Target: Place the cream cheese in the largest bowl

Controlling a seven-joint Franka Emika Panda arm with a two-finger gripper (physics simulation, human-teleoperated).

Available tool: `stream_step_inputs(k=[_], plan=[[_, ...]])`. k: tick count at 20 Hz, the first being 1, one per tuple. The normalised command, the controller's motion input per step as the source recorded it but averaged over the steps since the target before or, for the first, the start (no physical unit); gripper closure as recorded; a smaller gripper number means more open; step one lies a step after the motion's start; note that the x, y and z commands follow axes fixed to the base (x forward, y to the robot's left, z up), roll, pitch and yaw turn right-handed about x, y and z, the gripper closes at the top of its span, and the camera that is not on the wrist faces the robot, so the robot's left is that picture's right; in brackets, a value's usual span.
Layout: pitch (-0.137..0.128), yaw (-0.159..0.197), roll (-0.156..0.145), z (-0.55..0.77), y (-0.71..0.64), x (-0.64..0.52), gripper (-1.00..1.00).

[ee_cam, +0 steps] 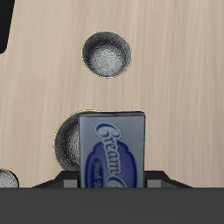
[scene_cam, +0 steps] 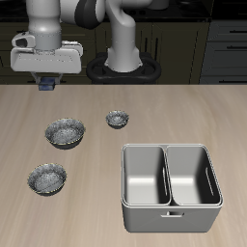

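Nearest the wrist camera, one cream cheese (ee_cam: 114, 150) box, pale grey-blue with a dark blue label, sits clamped between the closed fingers of the gripper (ee_cam: 112, 179), raised above the surface (ee_cam: 175, 96). In the exterior view the gripper (scene_cam: 46, 85) hangs high near the back edge of the surface (scene_cam: 145, 106), with the cream cheese (scene_cam: 45, 84) just visible beneath it.

Three speckled bowls rest on the surface. The largest bowl (scene_cam: 65, 132) lies in front of the gripper, toward the front edge. A near-equal bowl (scene_cam: 46, 178) lies nearer the front edge than the largest bowl. The smallest bowl (scene_cam: 117, 119) lies just beside the largest bowl, slightly farther back. One grey two-compartment bin (scene_cam: 171, 185) stands well apart from the largest bowl, near the front edge.
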Motion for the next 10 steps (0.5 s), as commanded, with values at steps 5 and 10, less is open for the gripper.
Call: stream_step_inputs(k=[5, 10], plan=[[0.033, -0.003, -0.001, -0.34, 0.1, 0.13, 1.0], [0.013, 0.002, 0.018, -0.18, 0.13, 0.1, 1.0]])
